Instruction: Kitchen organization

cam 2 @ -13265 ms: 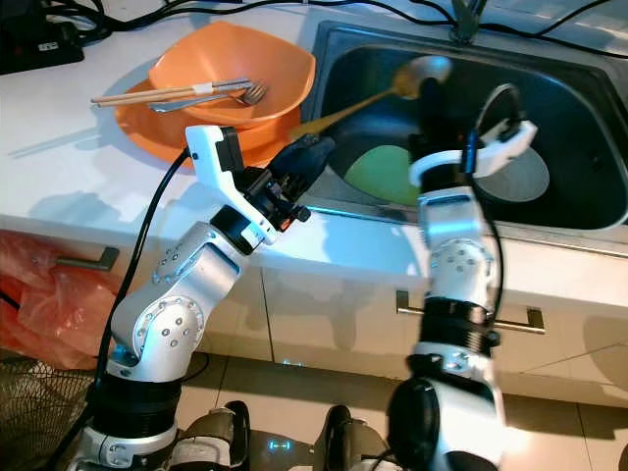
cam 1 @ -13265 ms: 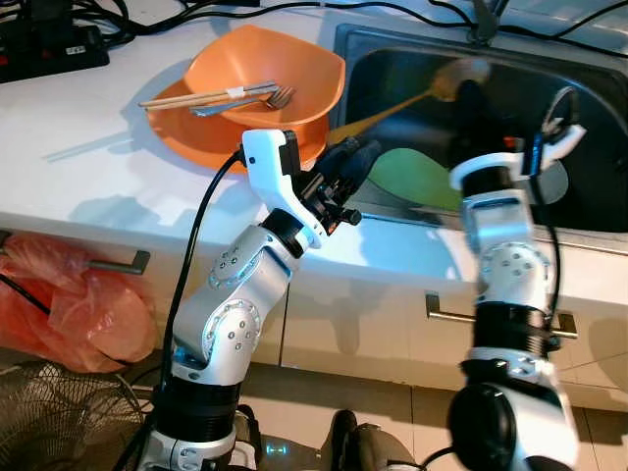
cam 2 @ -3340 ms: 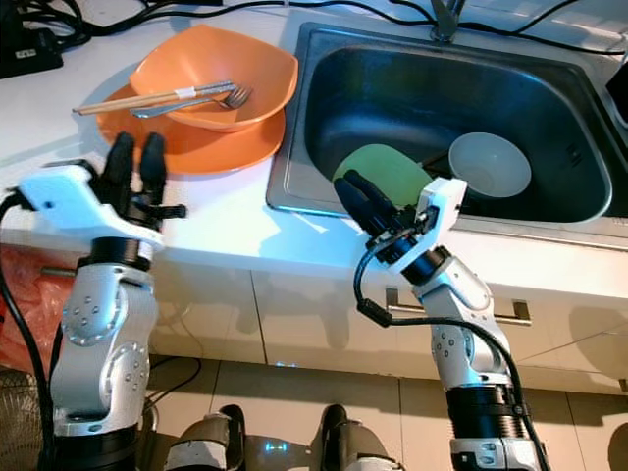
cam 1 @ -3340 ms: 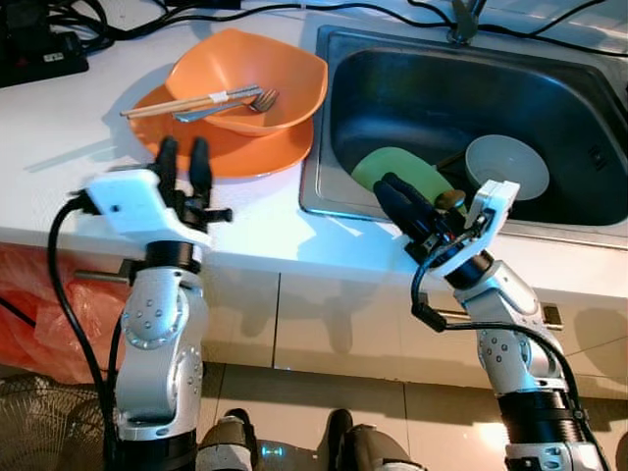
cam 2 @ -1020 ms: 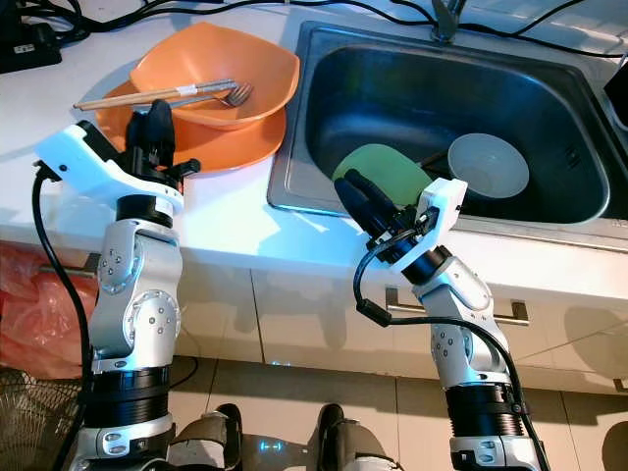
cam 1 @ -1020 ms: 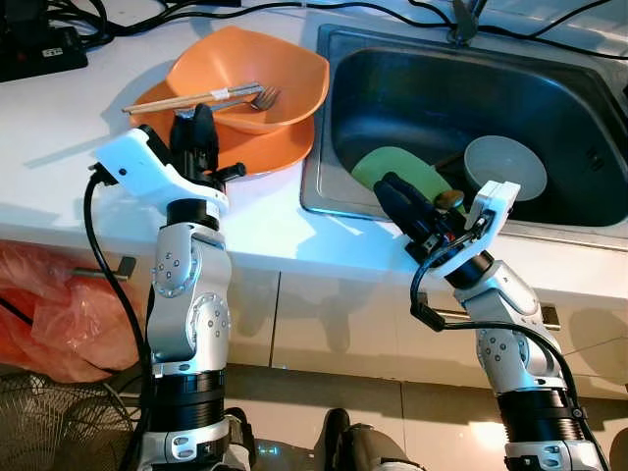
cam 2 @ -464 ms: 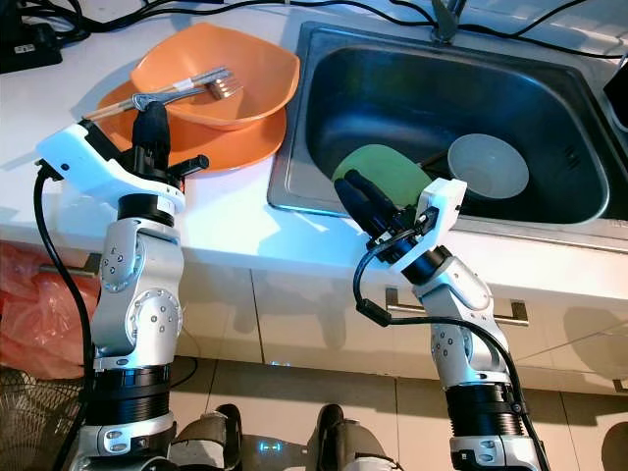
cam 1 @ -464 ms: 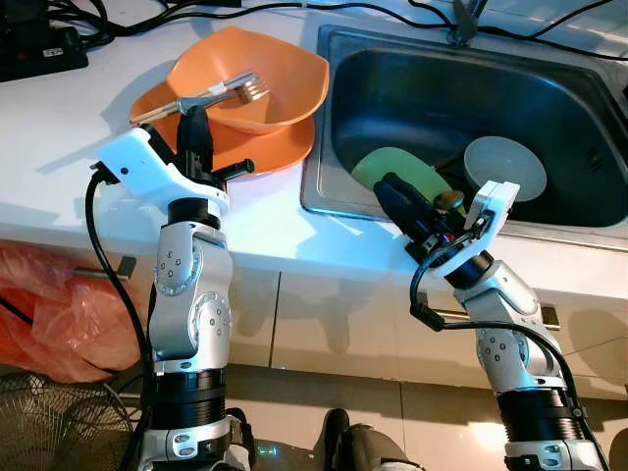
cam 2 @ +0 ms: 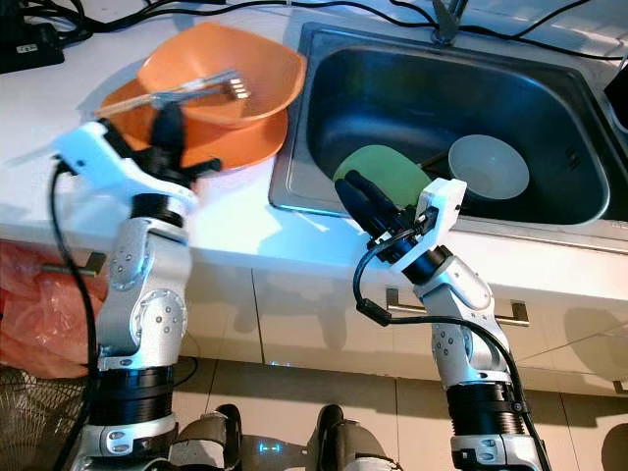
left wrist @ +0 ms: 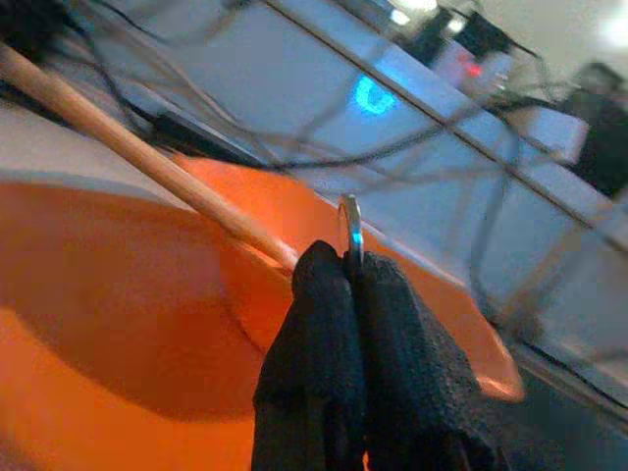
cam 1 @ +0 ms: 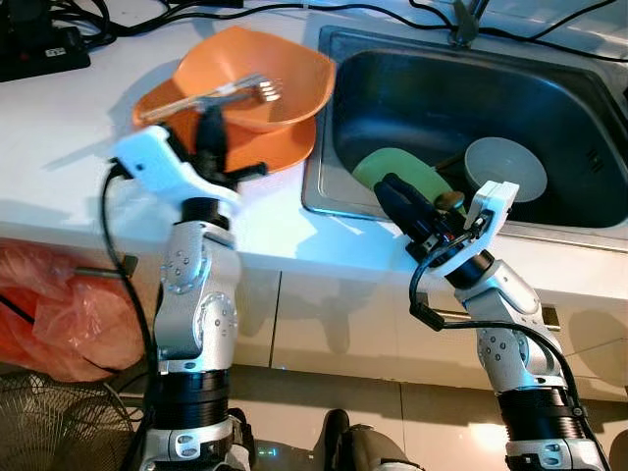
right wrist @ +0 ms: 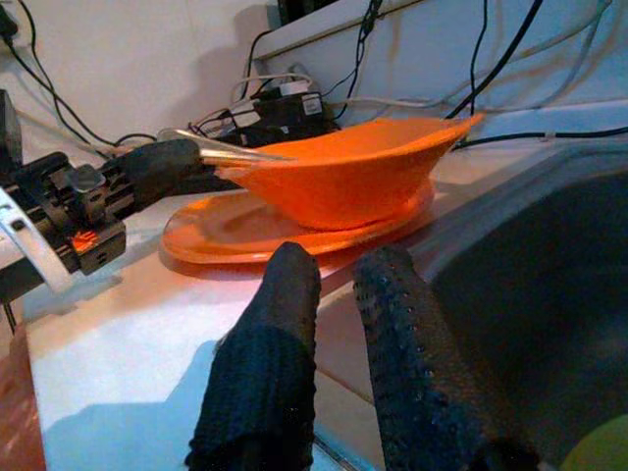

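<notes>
- Right gripper hovers over the near rim of the sink, fingers slightly parted, holding nothing.
- Just behind it in the basin: a green plate, and beside that a white bowl. A small brown item sits between them, too small to identify.
- Left gripper is at the counter left of the sink, fingers clamped tight on the handle of a metal fork.
- Fork is lifted, tines over the orange bowl; handle runs back out over the bowl's left rim to the gripper.
- Left wrist view shows a wooden stick, likely a chopstick, alongside the fork at the fingertips; can't tell if it is in the grip too.
- Orange bowl rests on an orange plate, near the sink's left edge.
- Far back on the counter: black cables.
</notes>
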Controlling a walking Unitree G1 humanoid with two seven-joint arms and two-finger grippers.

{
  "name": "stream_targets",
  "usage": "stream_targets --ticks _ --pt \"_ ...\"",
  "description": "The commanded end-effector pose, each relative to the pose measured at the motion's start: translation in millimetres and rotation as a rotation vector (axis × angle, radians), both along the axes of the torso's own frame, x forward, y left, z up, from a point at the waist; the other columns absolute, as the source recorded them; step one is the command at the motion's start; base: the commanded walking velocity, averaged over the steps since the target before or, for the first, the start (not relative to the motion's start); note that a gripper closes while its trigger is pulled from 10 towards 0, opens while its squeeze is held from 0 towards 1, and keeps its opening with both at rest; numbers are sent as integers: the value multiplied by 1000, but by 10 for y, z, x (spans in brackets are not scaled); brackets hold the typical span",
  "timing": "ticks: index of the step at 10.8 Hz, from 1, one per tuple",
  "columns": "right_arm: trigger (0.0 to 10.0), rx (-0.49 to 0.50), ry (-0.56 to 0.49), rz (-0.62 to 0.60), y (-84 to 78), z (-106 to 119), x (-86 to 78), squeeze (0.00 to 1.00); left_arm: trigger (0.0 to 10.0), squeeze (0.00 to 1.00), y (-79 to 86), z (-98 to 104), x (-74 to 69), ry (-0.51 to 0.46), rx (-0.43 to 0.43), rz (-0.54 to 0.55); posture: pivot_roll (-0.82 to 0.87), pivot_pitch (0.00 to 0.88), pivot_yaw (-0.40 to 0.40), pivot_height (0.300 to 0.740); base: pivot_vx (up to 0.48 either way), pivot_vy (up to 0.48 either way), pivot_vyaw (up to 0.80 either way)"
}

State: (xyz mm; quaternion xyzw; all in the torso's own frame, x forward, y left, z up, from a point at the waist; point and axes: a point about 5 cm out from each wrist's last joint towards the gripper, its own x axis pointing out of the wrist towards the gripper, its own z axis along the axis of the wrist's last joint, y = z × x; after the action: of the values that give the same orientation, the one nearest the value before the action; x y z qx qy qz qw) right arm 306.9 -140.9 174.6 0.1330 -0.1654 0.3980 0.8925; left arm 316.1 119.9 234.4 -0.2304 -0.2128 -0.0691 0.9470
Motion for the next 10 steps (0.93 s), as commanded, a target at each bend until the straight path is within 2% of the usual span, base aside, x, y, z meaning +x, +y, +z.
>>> stream_targets --ticks 1,2,5,9,10 --pt "10000 -19 67 -15 -40 -144 2 0 10000 0 -177 8 -48 -4 15 -118 223 210 -107 740 0 0 0" --pt "10000 -20 70 -12 -32 -152 1 0 10000 0 -244 22 -78 -11 31 -169 224 209 -107 740 0 0 0" --pt "10000 -19 72 -10 -20 -157 10 0 10000 0 -242 66 -89 -20 38 -187 226 209 -107 740 0 0 0" --pt "10000 -18 74 -8 -1 -167 22 0 10000 0 -114 386 -135 -132 52 -92 233 205 -105 740 0 0 0" --pt "10000 -19 73 -6 0 -167 24 0 10000 0 -76 476 -143 -151 88 -46 235 203 -106 740 0 0 0"
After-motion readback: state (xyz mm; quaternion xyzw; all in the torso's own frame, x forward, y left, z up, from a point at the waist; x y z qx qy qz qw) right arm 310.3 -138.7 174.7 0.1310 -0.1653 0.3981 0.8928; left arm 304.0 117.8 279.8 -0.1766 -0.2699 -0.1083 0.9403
